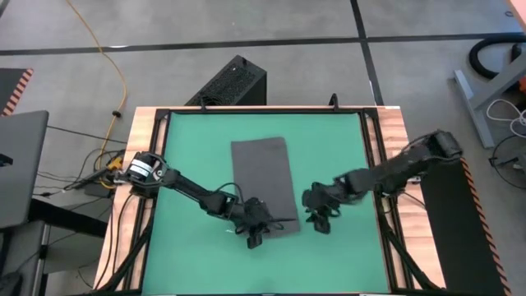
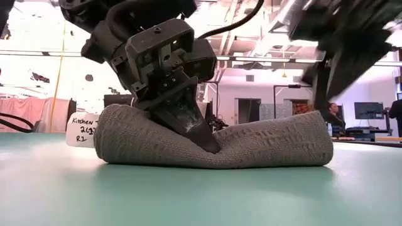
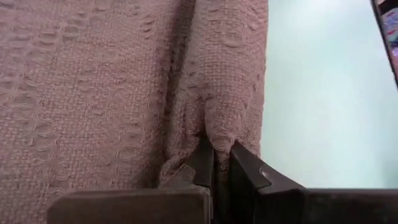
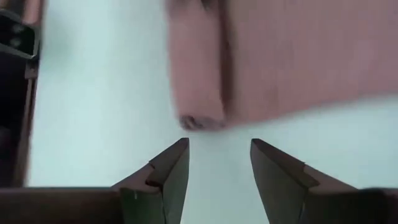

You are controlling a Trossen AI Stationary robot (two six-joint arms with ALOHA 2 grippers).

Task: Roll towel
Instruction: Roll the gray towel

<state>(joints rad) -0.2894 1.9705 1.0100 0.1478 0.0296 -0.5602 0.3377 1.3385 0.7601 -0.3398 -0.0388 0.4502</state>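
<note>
Two grippers sit low in my high view: left gripper (image 1: 255,237) clamps the towel (image 1: 263,181) roll's near edge; right gripper (image 1: 320,220), fingers apart, clear beside it.

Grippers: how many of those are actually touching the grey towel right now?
1. The left gripper is shut on the towel at its near rolled edge. The right gripper is open beside the towel, over the green mat, not touching it.
</note>
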